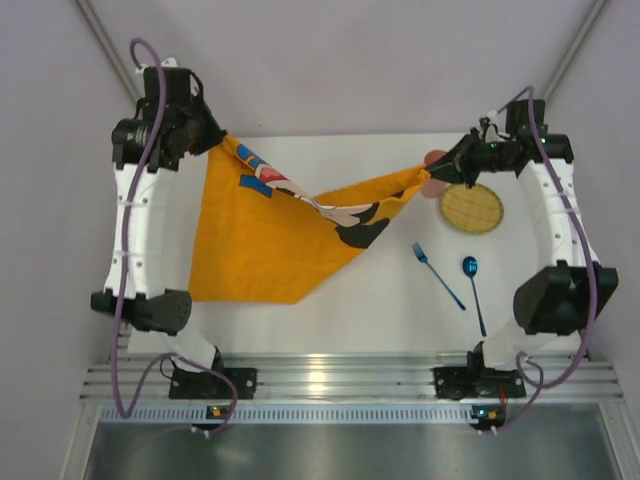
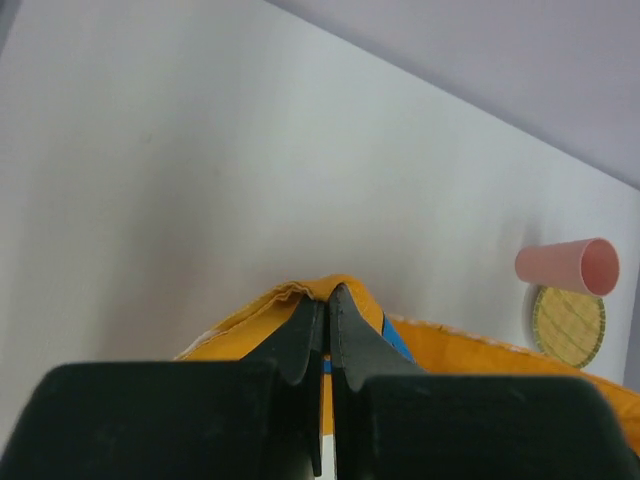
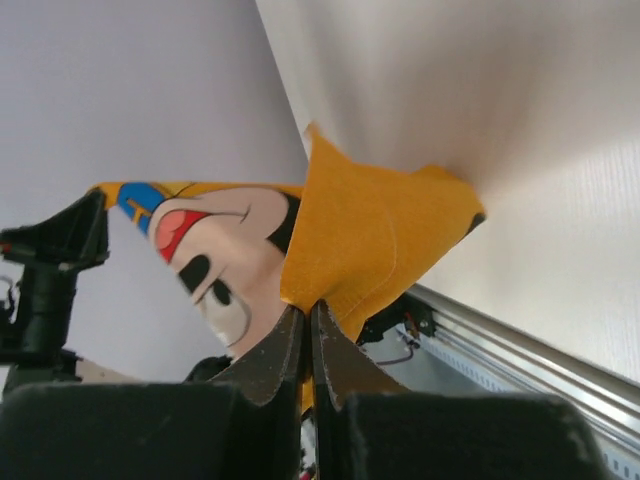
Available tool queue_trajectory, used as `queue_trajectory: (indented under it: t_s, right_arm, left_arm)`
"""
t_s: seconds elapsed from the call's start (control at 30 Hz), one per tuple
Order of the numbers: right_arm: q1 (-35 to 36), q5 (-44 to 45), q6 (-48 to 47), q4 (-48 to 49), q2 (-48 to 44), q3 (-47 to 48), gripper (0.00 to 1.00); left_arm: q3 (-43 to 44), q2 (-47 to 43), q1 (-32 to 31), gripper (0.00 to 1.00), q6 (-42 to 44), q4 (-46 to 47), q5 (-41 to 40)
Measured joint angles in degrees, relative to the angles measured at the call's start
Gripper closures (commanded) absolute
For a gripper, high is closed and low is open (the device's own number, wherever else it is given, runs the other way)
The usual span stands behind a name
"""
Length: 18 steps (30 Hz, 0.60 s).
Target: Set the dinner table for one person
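A partly lifted orange cartoon-mouse cloth (image 1: 260, 250), with a blue fork (image 1: 438, 274), blue spoon (image 1: 473, 285), upright pink cup (image 2: 568, 267) and, apparently, a woven coaster (image 1: 471, 207) to its right.

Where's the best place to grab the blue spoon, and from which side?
Take the blue spoon by its thin handle, about midway, coming straight down from above and pinching across it. It lies flat on the dinner table, bowl away from the arms, so no side gives a way under; the blue fork lies apart to its left.

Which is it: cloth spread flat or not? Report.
Not spread: the cloth sags, twisted, between left gripper and right gripper, each pinching a corner.
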Motion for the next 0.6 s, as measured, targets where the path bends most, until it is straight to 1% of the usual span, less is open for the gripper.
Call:
queue_trajectory:
  t_s: [0.1,0.17,0.23,0.27,0.3,0.4,0.5,0.53,0.6]
  right_arm:
    - [1.1,-2.5,2.4,1.1,9.2,10.1,1.00]
    - [2.1,-4.2,5.2,3.6,15.3,17.3,1.00]
    - [3.2,-6.2,10.6,9.1,21.0,23.6,1.00]
    - [3.7,-7.1,13.6,12.8,23.0,25.1,1.00]
    - [4.0,-7.9,18.1,18.5,24.7,25.8,1.00]
    - [4.1,-7.9,31.7,36.9,27.3,25.4,1.00]
    - [3.0,-5.8,40.0,52.4,26.0,22.6,1.00]
    - [2.4,-5.0,40.8,56.4,24.3,19.8,1.00]
    - [1.0,-2.7,40.5,61.0,17.0,9.4,1.00]
  left_arm:
    - [3.1,9.3,1.9,1.00,-0.1,1.2,4.0]
    - [7.4,15.9,3.6,1.00,-0.5,2.0,8.0]
    - [11.1,21.5,5.8,1.00,-1.7,4.7,12.5]
    - [12.1,23.2,7.3,1.00,-2.7,6.2,15.1]
    - [12.5,24.0,8.4,1.00,-3.8,7.8,17.3]
    - [13.1,24.4,12.8,1.00,-6.6,13.4,22.2]
    - [13.5,21.8,16.2,1.00,-6.3,18.8,24.0]
    - [12.3,20.2,16.9,1.00,-5.9,20.3,24.2]
    - [4.9,12.9,17.8,1.00,-4.3,24.1,24.6]
